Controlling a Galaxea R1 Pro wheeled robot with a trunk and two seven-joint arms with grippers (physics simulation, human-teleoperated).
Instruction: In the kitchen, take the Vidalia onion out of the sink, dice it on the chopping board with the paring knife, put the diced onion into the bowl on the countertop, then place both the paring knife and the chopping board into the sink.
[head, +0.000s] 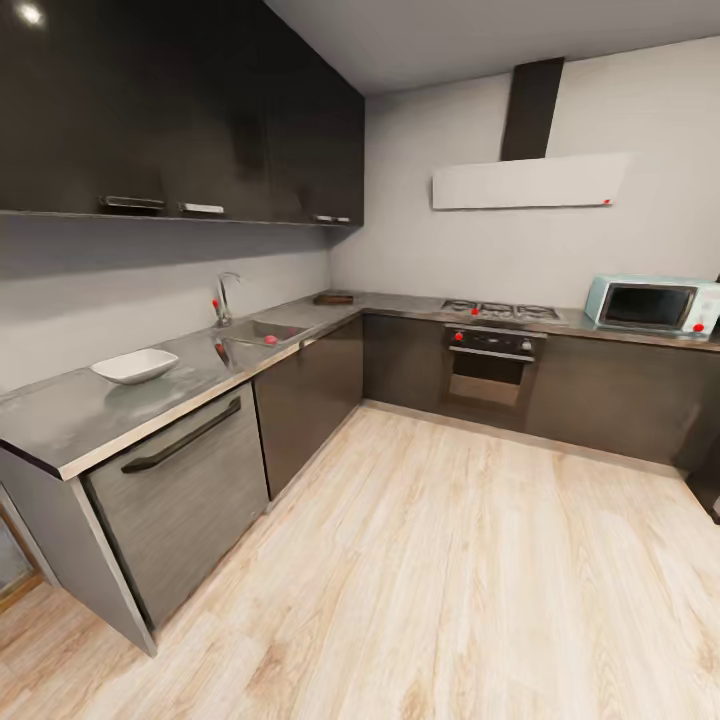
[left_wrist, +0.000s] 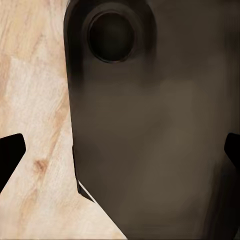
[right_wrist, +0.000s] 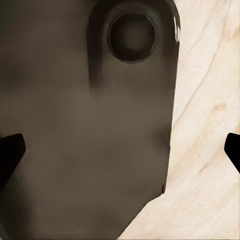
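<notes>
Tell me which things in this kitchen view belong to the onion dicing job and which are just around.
Job things:
bowl
sink
Vidalia onion
chopping board
countertop

Just around:
microwave
oven
gas hob
range hood
tap

A glossy grey countertop that mirrors the light carries a smooth white bowl and a steel sink with a chrome tap, above matt dark cabinets and a pale wood-grain floor.
</notes>
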